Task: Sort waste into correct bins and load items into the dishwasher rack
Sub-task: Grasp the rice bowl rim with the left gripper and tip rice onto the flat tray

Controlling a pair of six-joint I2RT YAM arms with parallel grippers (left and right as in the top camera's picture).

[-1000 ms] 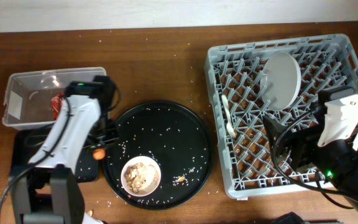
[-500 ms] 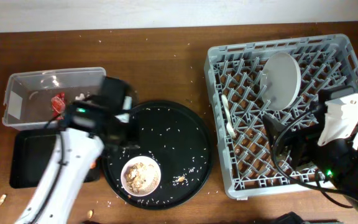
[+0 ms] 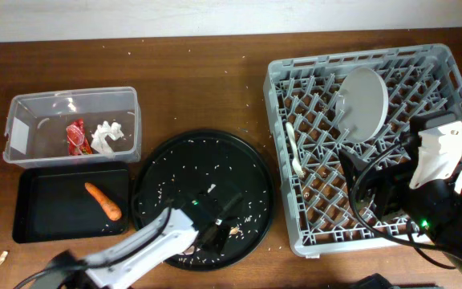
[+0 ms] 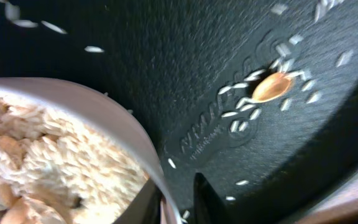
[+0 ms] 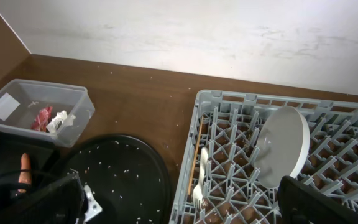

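Observation:
The white bowl [image 4: 73, 143], filled with beige food scraps, stands on the round black tray [image 3: 215, 160]. My left gripper [image 4: 178, 202] straddles its rim, one finger inside and one outside, closing on it. In the overhead view the left arm [image 3: 207, 233] hides the bowl. The carrot [image 3: 104, 201] lies in the shallow black tray [image 3: 46, 229]. The red wrapper [image 3: 75, 136] and the white tissue [image 3: 107, 135] lie in the clear tub [image 3: 22, 108]. The plate [image 3: 363, 103], the fork [image 5: 201, 180] and the chopstick [image 5: 196, 155] are in the grey rack [image 3: 447, 72]. My right gripper [image 5: 179, 211] is open and empty above the rack. No cups are in view.
Rice grains and a beige scrap [image 4: 271, 87] lie on the round tray beside the bowl. More grains are scattered on the wooden table [image 3: 199, 80]. The rack fills the right side and the tub and black tray the left.
My left arm has left the black tray, with the carrot now lying in it, swung past the tub and come down on the bowl at the front. The right arm has not moved.

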